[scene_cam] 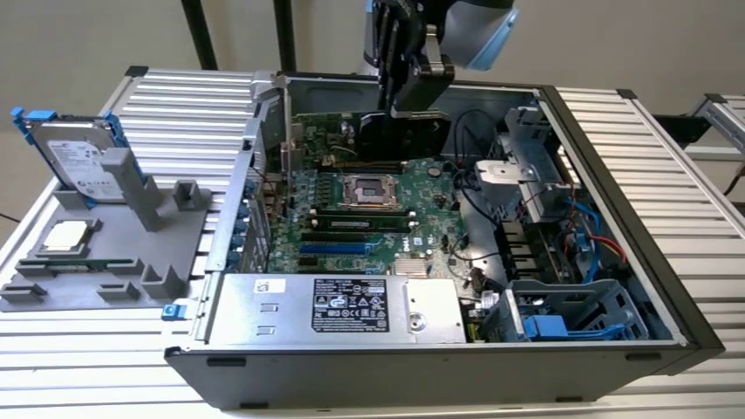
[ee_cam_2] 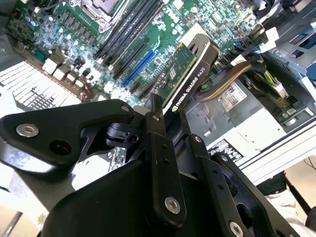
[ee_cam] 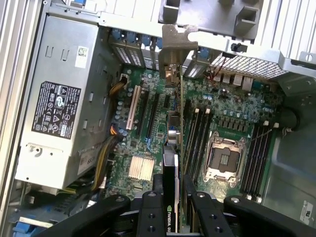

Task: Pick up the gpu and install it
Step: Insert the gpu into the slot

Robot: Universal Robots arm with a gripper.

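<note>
My gripper (scene_cam: 410, 106) hangs over the far part of the open computer case (scene_cam: 605, 166), shut on the gpu (scene_cam: 402, 135). The gpu is a green card with a black cooler block (ee_cam_2: 192, 64) and a silver end bracket (ee_cam: 173, 49). In the first wrist view it shows edge-on (ee_cam: 181, 128), held between the two black fingers (ee_cam: 150, 210) above the large green motherboard (ee_cam: 232, 111). In both wrist views the card is in the air, apart from the expansion slots (ee_cam_2: 138, 66).
Near the case's front lies the silver power supply (scene_cam: 349, 305). Cables and a drive cage (scene_cam: 570, 314) fill the exterior view's right of the case. On the exterior view's left a grey fixture (scene_cam: 117, 253) holds a hard drive with blue rails (scene_cam: 76, 161) and a processor (scene_cam: 64, 237).
</note>
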